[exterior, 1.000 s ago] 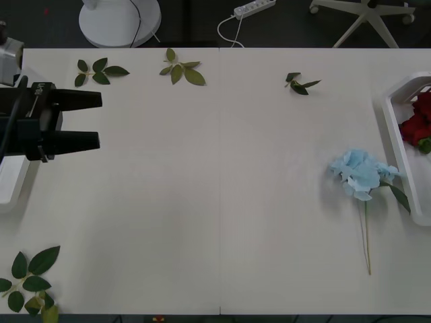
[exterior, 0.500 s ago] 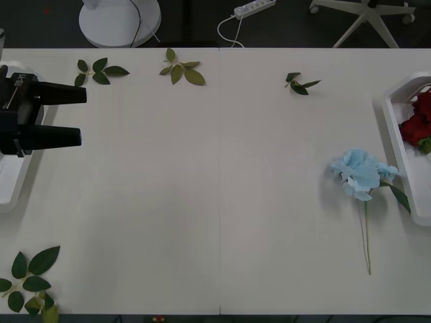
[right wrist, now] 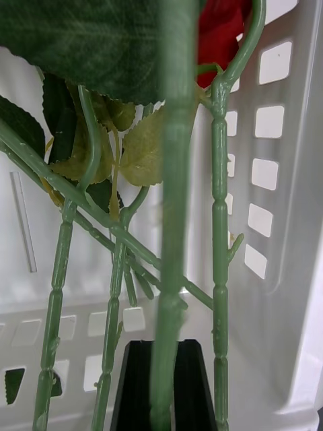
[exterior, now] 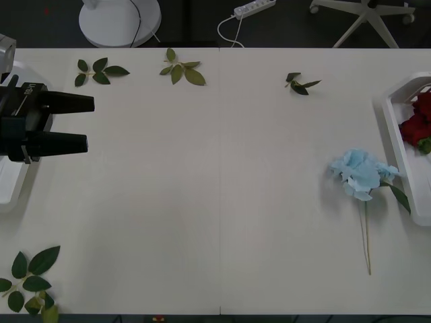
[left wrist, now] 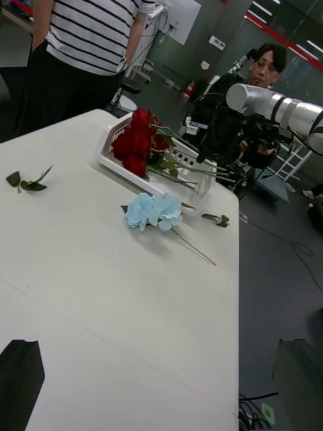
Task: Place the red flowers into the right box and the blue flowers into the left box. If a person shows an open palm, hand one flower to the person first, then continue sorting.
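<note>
My left gripper (exterior: 86, 123) hung over the table's (exterior: 215, 202) left edge, jaws apart and empty, beside the left box (exterior: 12, 183), of which I could see a white corner under the arm; pointed out across the table, it looked staged to go for the next flower. The one blue flower (exterior: 358, 173) I could see lay flat on the table near the right box (exterior: 399, 145), bloom just beside the rim and stem trailing toward the robot's side, so it sat on the wrong side and needed a long carry to the left. Red flowers (exterior: 417, 124) were piled in the right box, blooms against the far end. In the right wrist view, my right gripper (right wrist: 163, 384) was down among the stems inside the slotted box wall (right wrist: 282, 168), and one stem (right wrist: 168, 222) ran straight down in front of the black fingers (right wrist: 133, 384); I couldn't tell if they were pinching it or had let go. No open palm was offered, so I judged no handover was due. Loose leaf sprigs (exterior: 100, 70) lay scattered and didn't need sorting.
</note>
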`<state>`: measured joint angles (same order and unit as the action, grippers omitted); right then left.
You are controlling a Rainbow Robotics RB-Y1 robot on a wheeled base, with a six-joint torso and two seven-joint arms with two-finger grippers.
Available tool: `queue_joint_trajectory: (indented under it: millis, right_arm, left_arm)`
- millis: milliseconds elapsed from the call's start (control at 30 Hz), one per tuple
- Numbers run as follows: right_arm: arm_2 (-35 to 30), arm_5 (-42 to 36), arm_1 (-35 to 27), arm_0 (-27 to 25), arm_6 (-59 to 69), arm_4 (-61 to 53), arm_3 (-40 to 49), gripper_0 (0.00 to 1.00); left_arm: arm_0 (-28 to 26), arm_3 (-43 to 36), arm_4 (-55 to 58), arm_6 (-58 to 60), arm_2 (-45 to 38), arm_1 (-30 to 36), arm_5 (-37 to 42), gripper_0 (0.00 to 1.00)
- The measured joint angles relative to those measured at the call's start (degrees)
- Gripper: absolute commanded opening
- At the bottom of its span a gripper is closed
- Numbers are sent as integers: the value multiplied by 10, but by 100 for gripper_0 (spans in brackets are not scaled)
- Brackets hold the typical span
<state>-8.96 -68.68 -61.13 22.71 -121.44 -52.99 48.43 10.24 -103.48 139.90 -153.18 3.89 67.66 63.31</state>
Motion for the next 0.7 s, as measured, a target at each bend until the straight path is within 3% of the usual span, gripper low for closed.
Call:
queue_joint_trajectory:
  millis: [100,267,500,700]
  right_arm:
    - [0,7,1,0,0,1,0,57]
    - [0,11,1,0,0,4,0,79]
    - [-15,11,0,0,0,-13,0,85]
    - [-46,-68,-9,1,0,-84,33,85]
  left_arm:
    - [0,0,0,0,0,0,0,100]
    - [0,0,0,0,0,0,0,100]
    - [0,0,0,0,0,0,0,100]
    - [0,0,0,0,0,0,0,100]
